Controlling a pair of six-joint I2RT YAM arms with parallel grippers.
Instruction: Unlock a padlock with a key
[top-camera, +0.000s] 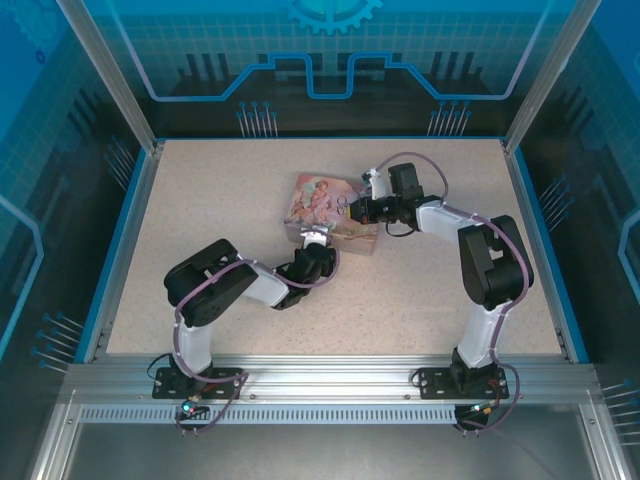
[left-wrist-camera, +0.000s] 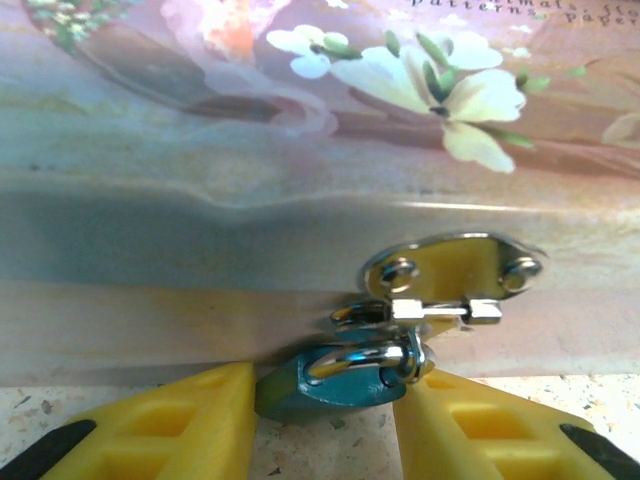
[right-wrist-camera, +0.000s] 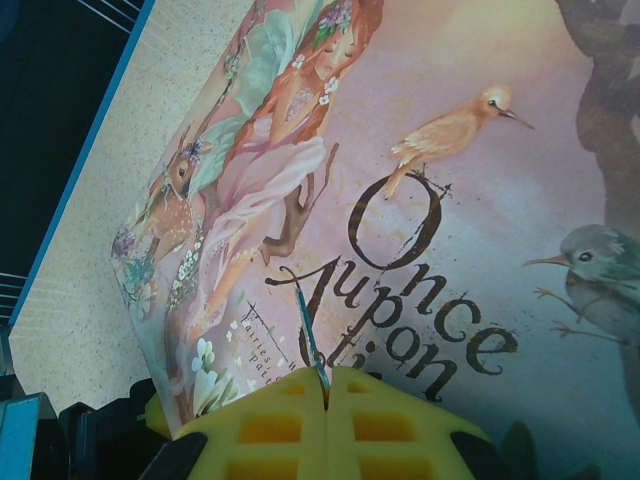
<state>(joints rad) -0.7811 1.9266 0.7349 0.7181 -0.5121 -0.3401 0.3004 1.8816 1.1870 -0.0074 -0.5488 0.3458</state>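
**Padlock and key before insertion.** The padlock (left-wrist-camera: 300, 392) is shown directly between the fingertips of the left gripper (left-wrist-camera: 325, 392), its dark bluish body low against the table (left-wrist-camera: 25, 412). Its shackle (left-wrist-camera: 365, 358) is threaded through the metal hasp (left-wrist-camera: 450, 272), just above and ahead of the fingertips. The hasp is riveted to the front wall of the pink tin (left-wrist-camera: 250, 220), which stands immediately beyond the fingers. Both yellow fingers (left-wrist-camera: 170, 425) are seen at the flanks of the padlock body, but the left gripper is still closing and is not yet clamped on it. The keyhole cannot be made out.

The key (right-wrist-camera: 310, 340) is pinched by its head in the seam of the right gripper (right-wrist-camera: 328, 385), whose jaws are pressed fully together. The thin blade projects forward from the fingertips, above the printed lid of the tin. The key is thus not yet presented to the padlock.

**Hazards, as judged.**
- The key is held only at its end, so a slightly oblique approach could pivot it in the seam or push it out.
- The keyhole is hidden, so the blade may be driven against the body or the table.
- If the clamp is light, the padlock may swing on the hasp.
- The tin may be slid by any sideways push.
- In the overhead view the two grippers are close together, so a collision is possible.
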